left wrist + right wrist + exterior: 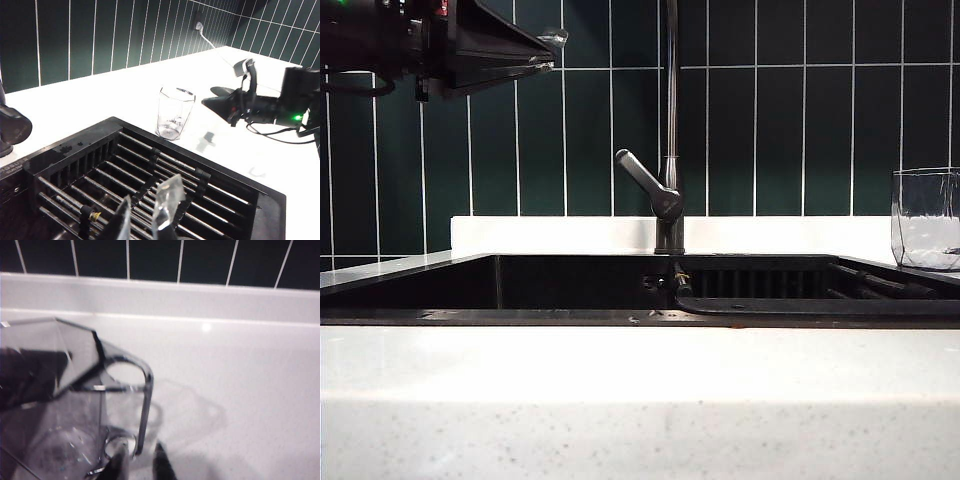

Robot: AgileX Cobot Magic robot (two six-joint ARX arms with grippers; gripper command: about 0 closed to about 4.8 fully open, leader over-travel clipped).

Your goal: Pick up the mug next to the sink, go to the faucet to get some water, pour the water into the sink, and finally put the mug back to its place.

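Your clear mug [175, 113] stood on the white countertop [125, 90] beside the sink [150, 185]. Your right gripper [140, 460] hung slightly open beside its handle [142, 400]; your left gripper [145, 215], narrowly parted and empty, hung above the open basin.

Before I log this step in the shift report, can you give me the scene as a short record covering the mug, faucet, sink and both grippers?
mug: upright on the white counter beside the sink, not held
faucet: behind the sink, no water seen running
sink: black basin, ribbed rack inside
left gripper: open, empty, raised above the open basin
right gripper: open, close to the mug's handle, not yet gripping
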